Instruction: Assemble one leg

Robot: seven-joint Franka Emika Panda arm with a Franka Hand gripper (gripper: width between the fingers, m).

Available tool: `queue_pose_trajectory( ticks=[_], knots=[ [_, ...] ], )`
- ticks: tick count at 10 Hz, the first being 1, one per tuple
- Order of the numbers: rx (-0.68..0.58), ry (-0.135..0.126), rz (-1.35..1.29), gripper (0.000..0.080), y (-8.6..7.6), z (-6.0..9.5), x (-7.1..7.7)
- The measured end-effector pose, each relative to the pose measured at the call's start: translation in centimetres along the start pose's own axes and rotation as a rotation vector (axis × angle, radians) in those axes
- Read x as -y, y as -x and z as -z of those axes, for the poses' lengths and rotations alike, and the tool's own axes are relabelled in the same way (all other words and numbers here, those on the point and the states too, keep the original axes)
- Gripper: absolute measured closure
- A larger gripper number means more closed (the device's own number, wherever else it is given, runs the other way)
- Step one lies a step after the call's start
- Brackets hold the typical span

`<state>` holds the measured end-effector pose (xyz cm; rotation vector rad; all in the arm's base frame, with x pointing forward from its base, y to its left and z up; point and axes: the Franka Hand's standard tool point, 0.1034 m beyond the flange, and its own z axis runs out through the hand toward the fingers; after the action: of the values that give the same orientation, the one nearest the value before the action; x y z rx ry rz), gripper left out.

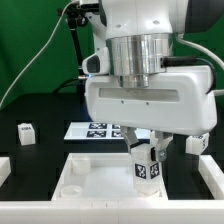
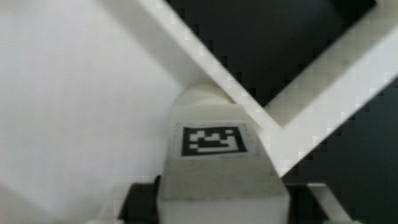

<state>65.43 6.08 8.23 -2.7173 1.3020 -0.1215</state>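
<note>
My gripper point(image 1: 146, 156) is shut on a leg point(image 1: 147, 166), a small white post with a black-and-white tag, held upright over the large white tray-like piece point(image 1: 90, 180) near its front right corner. In the wrist view the leg point(image 2: 217, 150) stands between my fingers point(image 2: 150, 200), tag facing the camera, with the tray's white surface point(image 2: 71, 110) and a raised rim point(image 2: 267, 90) beyond it. Whether the leg's bottom touches the tray is hidden. Another leg point(image 1: 26, 133) stands at the exterior view's left and one more leg point(image 1: 194, 143) at the right.
The marker board point(image 1: 95, 129) lies on the black table behind the tray. A white rail point(image 1: 4, 168) is at the exterior view's left edge and another white part point(image 1: 212, 175) at the right. A green backdrop and cables are behind.
</note>
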Motion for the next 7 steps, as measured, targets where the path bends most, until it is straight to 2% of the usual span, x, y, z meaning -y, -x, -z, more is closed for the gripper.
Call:
queue_pose_trajectory(
  ticks=[2,3,4,5,6,7],
  knots=[
    [0.0,0.0,-0.026,0.0515,0.0,0.0,0.0],
    [0.0,0.0,-0.019,0.0419,0.1,0.0,0.0],
    [0.0,0.001,0.021,0.0419,0.1,0.0,0.0],
    [0.0,0.0,0.075,0.0241,0.1,0.0,0.1],
    [0.0,-0.001,0.124,0.0178,0.5,0.0,0.4],
    [-0.008,0.01,0.231,0.0178,1.1,-0.1,0.7]
  ],
)
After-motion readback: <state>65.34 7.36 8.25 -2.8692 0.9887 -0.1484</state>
